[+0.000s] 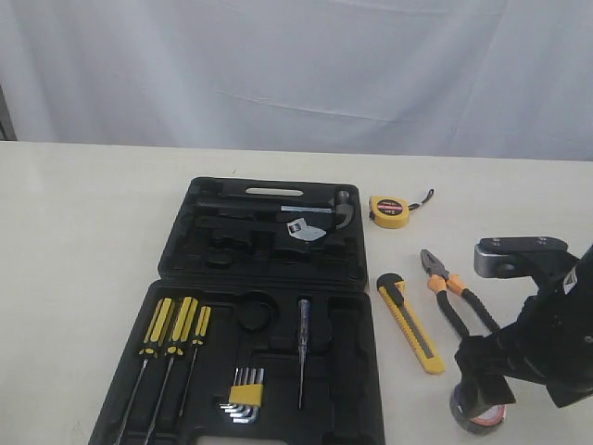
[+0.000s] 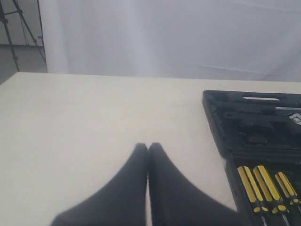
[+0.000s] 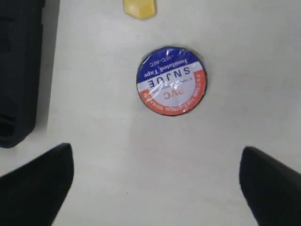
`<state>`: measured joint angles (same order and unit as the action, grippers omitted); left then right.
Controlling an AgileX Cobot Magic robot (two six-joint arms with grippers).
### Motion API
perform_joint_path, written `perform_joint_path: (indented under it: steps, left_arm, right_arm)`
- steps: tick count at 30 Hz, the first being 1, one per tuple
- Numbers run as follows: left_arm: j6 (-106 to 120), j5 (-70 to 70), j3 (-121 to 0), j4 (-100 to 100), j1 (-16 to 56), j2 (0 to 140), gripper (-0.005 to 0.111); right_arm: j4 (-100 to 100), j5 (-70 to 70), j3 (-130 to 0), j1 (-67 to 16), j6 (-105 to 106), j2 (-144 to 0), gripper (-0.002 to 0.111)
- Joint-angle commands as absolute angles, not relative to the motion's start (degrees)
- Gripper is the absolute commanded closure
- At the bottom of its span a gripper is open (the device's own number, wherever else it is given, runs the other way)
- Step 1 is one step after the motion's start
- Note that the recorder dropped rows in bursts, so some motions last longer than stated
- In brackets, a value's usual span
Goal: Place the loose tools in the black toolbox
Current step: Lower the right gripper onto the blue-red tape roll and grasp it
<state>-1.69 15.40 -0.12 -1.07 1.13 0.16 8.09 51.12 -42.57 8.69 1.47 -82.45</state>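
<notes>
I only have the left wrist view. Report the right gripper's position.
Observer: The right gripper is open, poised over the PVC tape roll on the table, not touching it.
Operator: Name the tools lying outside the black toolbox.
Observer: Besides the tape, a yellow tape measure, a yellow utility knife and orange-handled pliers lie to its right.
Operator: Tell me what sits beside the screwdrivers.
Observer: A hex key set in a yellow clip.
</notes>
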Motion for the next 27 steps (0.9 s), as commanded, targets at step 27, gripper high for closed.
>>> perform_joint_path:
  steps: [27]
  left_arm:
    - [-1.7, 15.4, 0.0, -1.2, 1.2, 0.0, 0.107]
  right_arm:
    - [4.4, 36.3, -42.5, 9.0, -3.3, -98.5, 0.016]
